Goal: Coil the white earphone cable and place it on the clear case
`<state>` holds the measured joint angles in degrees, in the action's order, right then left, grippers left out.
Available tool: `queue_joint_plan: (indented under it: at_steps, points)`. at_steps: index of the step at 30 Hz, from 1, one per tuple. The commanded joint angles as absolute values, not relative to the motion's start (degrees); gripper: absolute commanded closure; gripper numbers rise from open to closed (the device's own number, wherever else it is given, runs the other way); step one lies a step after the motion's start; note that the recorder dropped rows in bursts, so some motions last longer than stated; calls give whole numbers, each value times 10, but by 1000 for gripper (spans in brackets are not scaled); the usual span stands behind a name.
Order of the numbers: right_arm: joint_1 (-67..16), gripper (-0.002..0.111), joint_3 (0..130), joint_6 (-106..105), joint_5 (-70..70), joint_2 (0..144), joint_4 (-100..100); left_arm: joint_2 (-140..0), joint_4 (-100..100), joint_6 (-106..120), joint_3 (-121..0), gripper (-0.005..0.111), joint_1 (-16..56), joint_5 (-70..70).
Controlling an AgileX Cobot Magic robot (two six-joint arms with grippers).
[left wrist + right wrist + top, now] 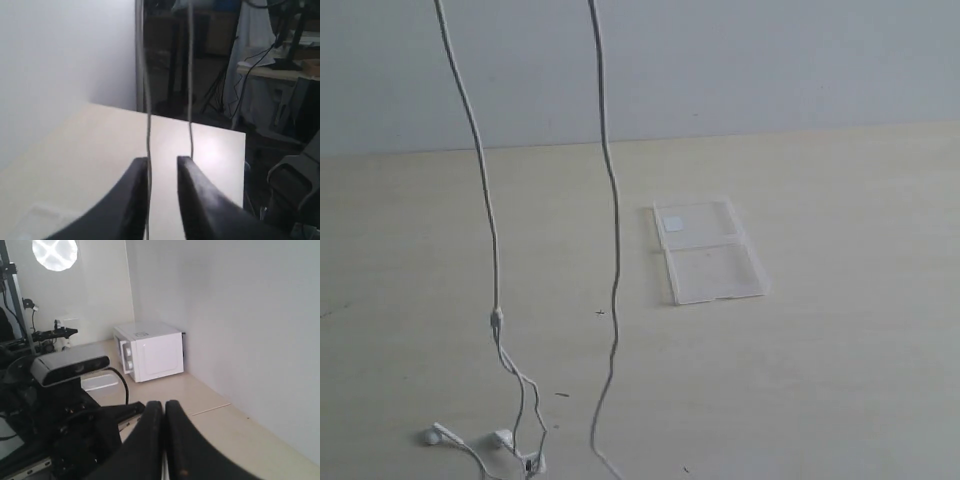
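White thin earphone cable (497, 320) hangs in two strands from the top left of the exterior frame, earbuds on the pale surface (840, 350) at lower left. Flat clear plastic case (710, 252) lies centre-right, apart from it. Left end effector (162, 161) slightly open, one strand running through the gap. Right end effector (163, 406) fully closed, nothing visibly held.

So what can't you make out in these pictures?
- Exterior view: the white earphone cable has two strands running off the top edge, so whatever holds them is unseen.
- Right wrist view: the right gripper is shut, and it hides whether any cable is pinched inside.
- Left wrist view: a strand passes through the left gripper, but contact is too blurred to tell.
- Exterior view: the white sticker on the clear case is too small to read.
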<state>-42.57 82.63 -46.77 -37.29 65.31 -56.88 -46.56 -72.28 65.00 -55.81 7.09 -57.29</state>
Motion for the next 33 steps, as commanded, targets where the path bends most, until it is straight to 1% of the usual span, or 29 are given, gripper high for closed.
queue_joint_plan:
  at_steps: [1, 2, 4, 6, 12, 18, 27, 30, 33]
  points:
    - [-426, 108, 832, -463, -397, 666, -565, -467, -784, 721, -562, 59, 74, -566]
    - [-426, 108, 832, -463, -404, 668, -564, -467, -781, 721, -562, 52, 74, -563]
    - [-426, 108, 832, -463, -411, 670, -562, -467, -769, 722, -562, 44, 74, -562]
    - [-426, 108, 832, -463, -422, 672, -562, -467, -767, 722, -562, 42, 74, -562]
    - [-426, 108, 832, -462, -450, 682, -569, -467, -765, 722, -562, 42, 74, -530]
    - [-426, 108, 832, -465, -468, 700, -605, -469, -771, 721, -562, 42, 74, -528]
    - [-426, 108, 832, -493, -466, 707, -647, -513, -775, 719, -562, 42, 74, -579]
    - [-426, 108, 832, -493, -466, 707, -647, -521, -781, 720, -562, 46, 74, -581]
    - [-426, 108, 832, -495, -465, 707, -647, -520, -781, 720, -562, 58, 74, -576]
